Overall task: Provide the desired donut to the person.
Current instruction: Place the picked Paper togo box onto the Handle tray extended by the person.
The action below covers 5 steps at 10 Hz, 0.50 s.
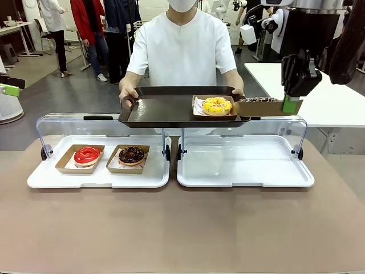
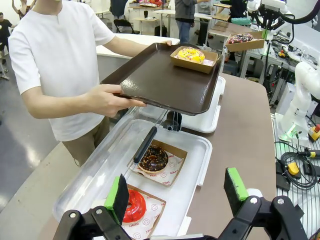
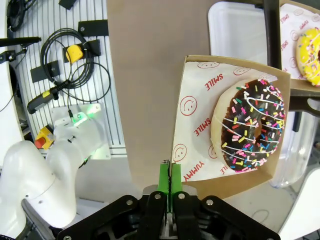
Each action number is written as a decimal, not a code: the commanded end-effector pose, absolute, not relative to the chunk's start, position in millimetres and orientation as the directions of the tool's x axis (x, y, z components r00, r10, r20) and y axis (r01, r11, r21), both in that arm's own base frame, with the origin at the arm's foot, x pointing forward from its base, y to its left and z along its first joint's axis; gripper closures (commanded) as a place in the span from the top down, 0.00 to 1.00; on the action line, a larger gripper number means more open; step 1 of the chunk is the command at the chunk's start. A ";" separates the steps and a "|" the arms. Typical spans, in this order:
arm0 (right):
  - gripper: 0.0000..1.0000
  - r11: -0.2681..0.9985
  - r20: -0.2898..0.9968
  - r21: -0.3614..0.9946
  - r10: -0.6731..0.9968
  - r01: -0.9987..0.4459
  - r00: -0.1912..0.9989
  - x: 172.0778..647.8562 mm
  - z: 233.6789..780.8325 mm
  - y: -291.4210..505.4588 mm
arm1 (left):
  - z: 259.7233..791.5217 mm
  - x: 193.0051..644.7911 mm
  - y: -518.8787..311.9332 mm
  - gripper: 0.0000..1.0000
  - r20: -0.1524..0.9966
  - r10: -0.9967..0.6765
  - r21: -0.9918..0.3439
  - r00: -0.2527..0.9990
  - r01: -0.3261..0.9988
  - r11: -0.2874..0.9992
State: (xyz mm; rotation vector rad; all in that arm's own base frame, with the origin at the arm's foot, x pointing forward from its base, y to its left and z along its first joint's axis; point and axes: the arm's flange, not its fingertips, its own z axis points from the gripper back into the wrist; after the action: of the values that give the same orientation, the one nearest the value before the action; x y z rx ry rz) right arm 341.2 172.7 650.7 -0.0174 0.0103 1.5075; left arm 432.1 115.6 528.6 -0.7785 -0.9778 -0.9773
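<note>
The person (image 1: 182,45) in the white shirt holds a dark serving tray (image 1: 165,109) in both hands above the table's far side. A yellow donut (image 1: 217,105) in a cardboard boat lies on the tray's right part. My right gripper (image 3: 170,176) is shut on the rim of another cardboard boat (image 3: 200,165) carrying a chocolate donut with coloured sprinkles (image 3: 255,125). In the front view this boat (image 1: 268,107) hangs at the serving tray's right edge, level with it. My left gripper (image 2: 176,192) stands open off to the left of the left display tray, higher than it, with nothing between its fingers.
A red donut (image 1: 86,155) and a dark chocolate donut (image 1: 132,154) sit in boats on the left white display tray (image 1: 40,178). The right display tray (image 1: 245,162) has bare white floor, and clear lids (image 1: 63,123) stand folded back behind both. Bystanders stand far behind.
</note>
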 end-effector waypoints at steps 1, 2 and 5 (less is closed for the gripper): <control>0.00 0.074 -0.023 -0.006 0.997 -0.997 0.074 336.3 645.9 170.6 | 529.6 430.8 115.6 1.00 0.927 -0.300 -0.103 0.224 0.923 0.370; 0.02 0.063 -0.018 -0.005 0.998 -0.998 0.063 341.2 650.7 172.7 | 529.6 430.8 115.6 1.00 0.927 -0.300 -0.103 0.224 0.923 0.370; 0.02 0.054 -0.049 -0.100 0.997 -0.994 0.060 334.5 735.1 226.3 | 529.6 430.8 115.6 1.00 0.927 -0.300 -0.103 0.224 0.923 0.370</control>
State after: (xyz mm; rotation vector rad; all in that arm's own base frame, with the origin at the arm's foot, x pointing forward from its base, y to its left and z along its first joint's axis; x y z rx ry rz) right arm 322.8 206.1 702.8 -0.0653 -0.0586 1.5398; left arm 432.1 115.5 528.6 -0.7785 -0.9778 -0.9775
